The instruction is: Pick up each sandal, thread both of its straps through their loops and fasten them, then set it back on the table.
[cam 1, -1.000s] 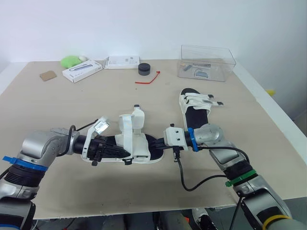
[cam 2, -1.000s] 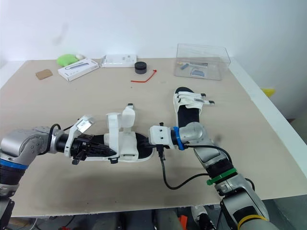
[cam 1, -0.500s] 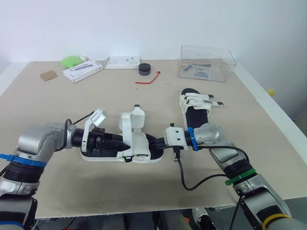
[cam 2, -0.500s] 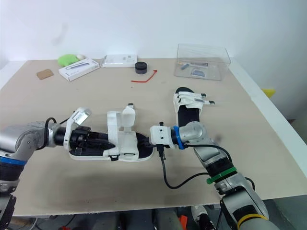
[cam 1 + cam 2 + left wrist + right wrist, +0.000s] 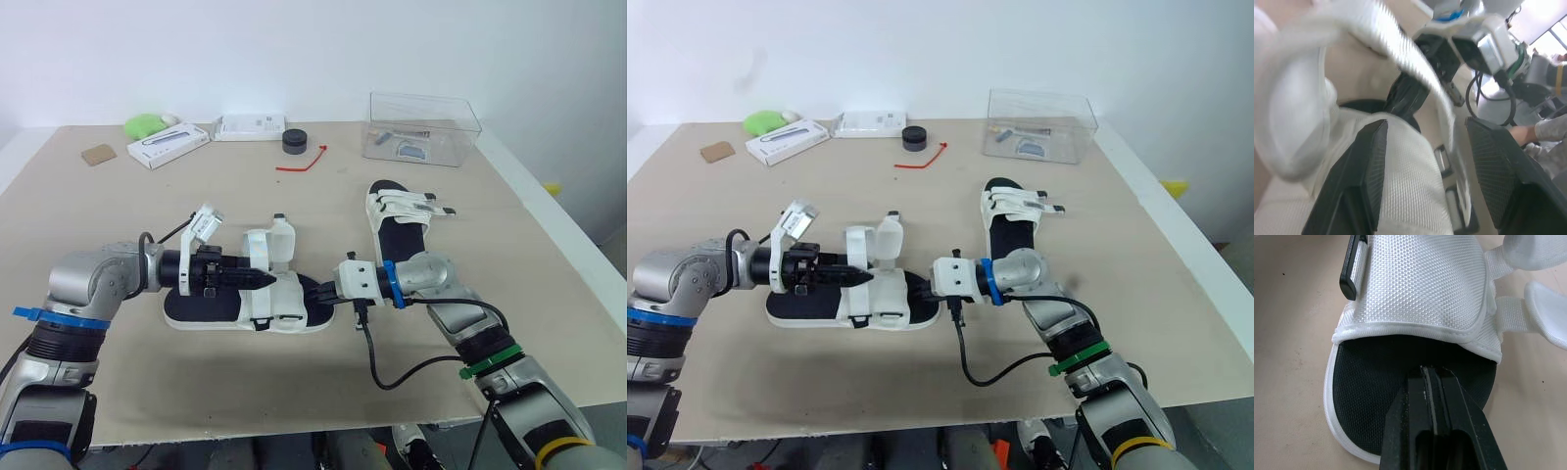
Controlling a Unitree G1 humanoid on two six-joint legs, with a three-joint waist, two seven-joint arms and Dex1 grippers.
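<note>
We note the sandal [image 5: 220,309] lying lengthwise left-to-right near the table's [image 5: 196,206] front edge: left gripper [image 5: 257,280], fingers spread, points along it with the raised strap [image 5: 280,240] between its fingers; right gripper [image 5: 1431,374], fingers pressed together, rests on the opposite end.

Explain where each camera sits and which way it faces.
Left eye view: on the head, facing forward and down over the beige table; both arms show, left gripper and right gripper at the white mesh sandal with black footbed.
Right eye view: beside it, same scene, same arms.
Left wrist view: left wrist, along its open black fingers at the sandal's white strap.
Right wrist view: right wrist, along its shut fingers onto the footbed.
Both wrist views share that sandal.
</note>
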